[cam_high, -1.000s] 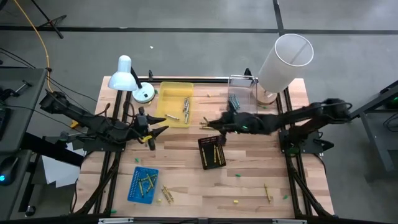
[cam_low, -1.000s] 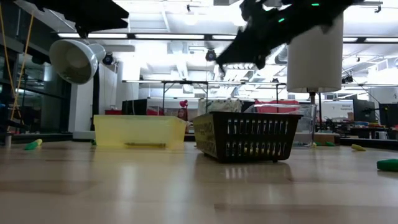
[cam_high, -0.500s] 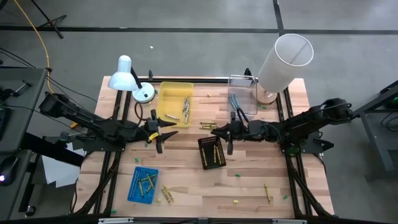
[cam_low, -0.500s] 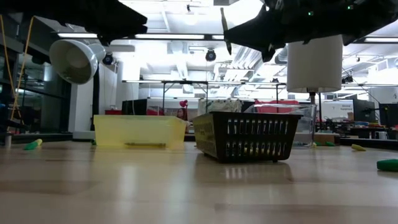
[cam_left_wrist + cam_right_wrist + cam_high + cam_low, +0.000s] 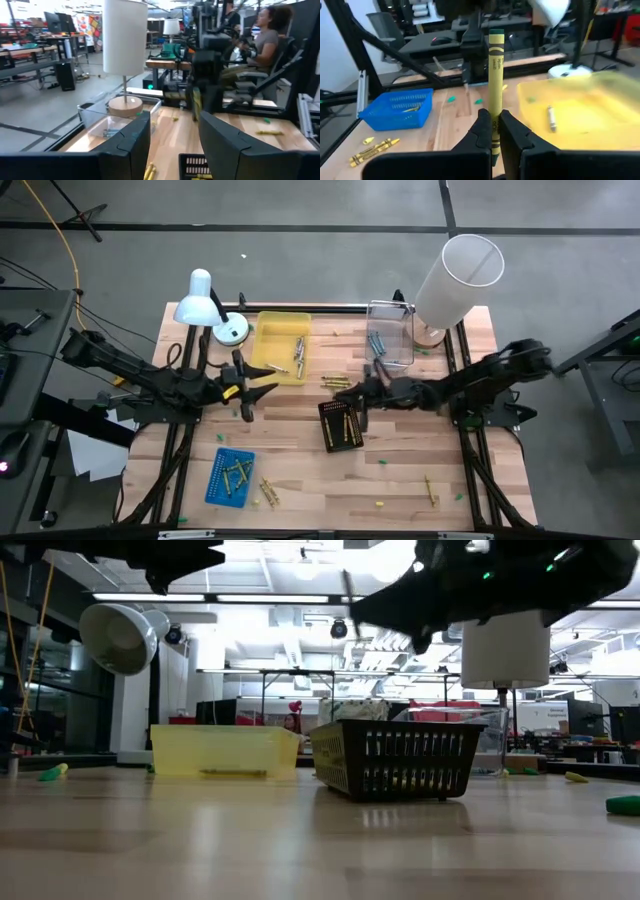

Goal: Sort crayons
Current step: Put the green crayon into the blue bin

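Observation:
My right gripper (image 5: 362,396) is shut on an olive-yellow crayon (image 5: 495,80) above the far edge of the black basket (image 5: 340,426), which holds several crayons. My left gripper (image 5: 256,387) is open and empty, just near of the yellow tray (image 5: 280,345); its fingers (image 5: 125,145) frame the right arm and its crayon (image 5: 196,102). Greyish crayons (image 5: 298,352) lie in the yellow tray. Yellow crayons (image 5: 238,472) lie in the blue tray (image 5: 228,476). Loose crayons lie on the table (image 5: 338,383), (image 5: 268,492), (image 5: 430,488). My right gripper pinches the crayon near one end (image 5: 494,131) between its two fingertips. The fingers come about level from the table's right side and lie across the crayon. Most of the crayon sticks out on one side of the fingers. It is lifted clear of table and basket.
A clear box (image 5: 390,335) and a white cylinder lamp (image 5: 455,280) stand at the far right. A white desk lamp (image 5: 203,302) stands at the far left. Small green specks dot the wood. A seated person shows beyond the table in the left wrist view (image 5: 262,40).
My right gripper has shifted a little toward the table's near side, risen from a downward tilt to about level, and turned at the wrist. The crayon now hangs over the basket's far edge. My left gripper has stayed open near the yellow tray.

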Available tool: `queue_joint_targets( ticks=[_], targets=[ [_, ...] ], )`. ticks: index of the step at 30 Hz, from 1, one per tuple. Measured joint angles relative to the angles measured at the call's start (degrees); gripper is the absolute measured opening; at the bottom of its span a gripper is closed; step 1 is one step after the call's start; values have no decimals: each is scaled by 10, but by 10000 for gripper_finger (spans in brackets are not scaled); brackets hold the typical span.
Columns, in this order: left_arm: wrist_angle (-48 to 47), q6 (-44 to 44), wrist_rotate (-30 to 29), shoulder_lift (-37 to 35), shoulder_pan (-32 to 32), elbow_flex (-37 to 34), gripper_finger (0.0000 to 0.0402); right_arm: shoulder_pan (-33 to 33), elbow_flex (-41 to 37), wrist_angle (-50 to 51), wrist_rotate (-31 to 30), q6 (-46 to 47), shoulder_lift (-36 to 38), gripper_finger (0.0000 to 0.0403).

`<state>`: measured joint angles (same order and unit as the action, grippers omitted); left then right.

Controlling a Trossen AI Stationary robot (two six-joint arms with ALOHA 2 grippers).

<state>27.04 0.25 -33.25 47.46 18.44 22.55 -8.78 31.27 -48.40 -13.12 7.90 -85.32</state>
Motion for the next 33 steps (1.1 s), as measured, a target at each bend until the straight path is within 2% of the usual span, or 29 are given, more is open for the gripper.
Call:
queue_joint_targets(
  ticks=[3,6,14,20,24,27,33],
  targets=[
    [6,0,-19,0,0,0,154,0,37,-28,28,11,-80,0],
    [17,0,-26,0,0,0,154,0,110,-32,67,7,-168,0],
    [4,0,-18,0,0,0,154,-14,360,-33,180,-9,-388,0],
    [-1,-14,-17,0,0,0,154,-30,543,-30,266,-9,-515,0],
    [-2,-15,-17,0,0,0,154,-39,645,18,302,-9,-571,0],
    [-2,-15,-17,0,0,0,154,-42,701,62,303,-18,-597,0],
    [-3,-16,-17,0,0,0,154,-41,758,74,296,-19,-625,0]
  ],
)
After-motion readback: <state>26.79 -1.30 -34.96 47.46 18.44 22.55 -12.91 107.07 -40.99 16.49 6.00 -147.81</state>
